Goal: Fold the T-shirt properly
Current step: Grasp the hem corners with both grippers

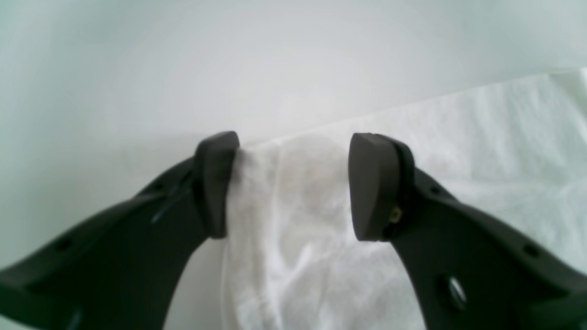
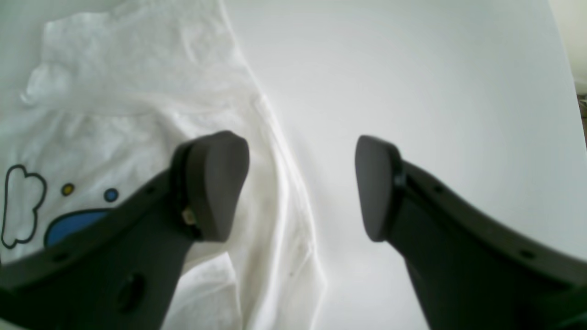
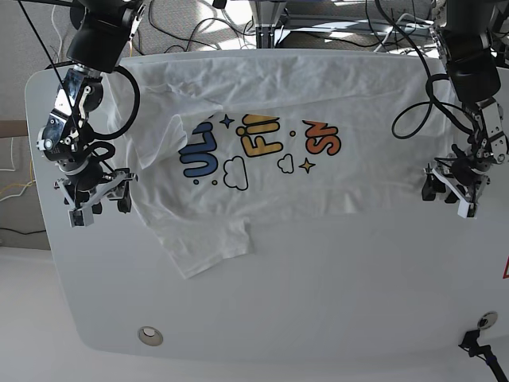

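Note:
The white T-shirt (image 3: 262, 87) lies spread across the far half of the table, print side up, showing blue, yellow and orange-red letters (image 3: 258, 139). One flap (image 3: 208, 243) reaches toward the front. My left gripper (image 3: 447, 196) is at the shirt's right edge. In the left wrist view the left gripper (image 1: 293, 183) is open over a cloth corner (image 1: 481, 151), and one finger (image 1: 215, 183) touches the cloth edge. My right gripper (image 3: 99, 205) is open at the shirt's left edge. In the right wrist view the right gripper (image 2: 302, 183) straddles the hem of the T-shirt (image 2: 128, 91).
The white table (image 3: 318, 302) has a rounded front edge and a round metal-ringed hole (image 3: 149, 336) near the front left. Cables (image 3: 318, 16) run behind the far edge. A black connector (image 3: 477, 342) sits at the front right corner.

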Available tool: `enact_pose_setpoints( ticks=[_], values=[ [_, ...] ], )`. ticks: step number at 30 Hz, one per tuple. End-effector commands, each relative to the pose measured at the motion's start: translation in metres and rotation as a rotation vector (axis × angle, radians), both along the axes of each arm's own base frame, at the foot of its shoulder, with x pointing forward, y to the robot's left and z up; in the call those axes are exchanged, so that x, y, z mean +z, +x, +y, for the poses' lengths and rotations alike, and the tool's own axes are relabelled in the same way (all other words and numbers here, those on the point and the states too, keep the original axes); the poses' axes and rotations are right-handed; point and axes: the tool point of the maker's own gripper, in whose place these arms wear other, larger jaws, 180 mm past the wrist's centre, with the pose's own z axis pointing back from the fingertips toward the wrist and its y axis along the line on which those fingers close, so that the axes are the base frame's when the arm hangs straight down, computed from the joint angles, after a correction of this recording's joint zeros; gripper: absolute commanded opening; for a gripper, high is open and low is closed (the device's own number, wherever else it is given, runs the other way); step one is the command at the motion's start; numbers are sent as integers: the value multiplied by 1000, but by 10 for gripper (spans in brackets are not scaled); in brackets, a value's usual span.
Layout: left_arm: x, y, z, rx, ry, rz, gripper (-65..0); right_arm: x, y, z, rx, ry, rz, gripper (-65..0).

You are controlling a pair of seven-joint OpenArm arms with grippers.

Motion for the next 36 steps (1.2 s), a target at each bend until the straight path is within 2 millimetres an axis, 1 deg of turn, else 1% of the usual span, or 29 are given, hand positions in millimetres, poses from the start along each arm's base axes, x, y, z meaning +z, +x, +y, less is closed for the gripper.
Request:
enact_pose_setpoints(
  ticks=[1, 3, 7, 12, 15, 16, 18, 20, 22, 26, 29, 31, 33, 35, 36],
  values=[
    [-10, -11, 1, -15, 13, 71, -298, 22, 11, -5, 0, -9, -72, -259],
    [-9, -11, -1, -8, -13, 59, -333, 22, 11, -5, 0, -9, -72, -259],
    [-10, -13, -1, -3, -25, 81, -465, 23, 11, -5, 0, -9, -73, -259],
    [-10, -13, -1, -3, -25, 81, -560, 23, 12, -4, 0, -7, -75, -260],
    [-11, -14, -1, -4, -24, 82, -650, 25, 13, -4, 0, -7, -79, -260],
    [-11, -14, -1, -4, -22, 83, -650, 26, 14, -5, -4, -6, -84, -260],
    [-11, -14, -1, -5, -21, 83, -650, 40, 27, -6, -9, -5, -119, -260],
    [-11, -14, -1, -5, -21, 83, -650, 42, 39, -7, -16, 13, -125, -258],
    [-11, -14, -1, -5, -21, 83, -650, 47, 60, -8, -29, 59, -150, -256],
    [-11, -14, -1, -5, -21, 83, -650, 49, 97, -6, -50, 161, -161, -256],
    [-11, -14, -1, -5, -21, 83, -650, 41, 114, -2, -66, 235, -155, -256],
    [-11, -14, -1, -5, -21, 85, -650, 32, 125, 1, -88, 294, -166, -256],
    [-11, -14, -1, -5, -21, 85, -650, 19, 134, 6, -106, 339, -153, -256],
    [-12, -15, -1, -5, -21, 86, -650, 5, 140, 11, -110, 339, -126, -256],
    [-12, -15, -1, -5, -21, 86, -650, -3, 142, 20, -104, 343, -113, -256]
  ],
)
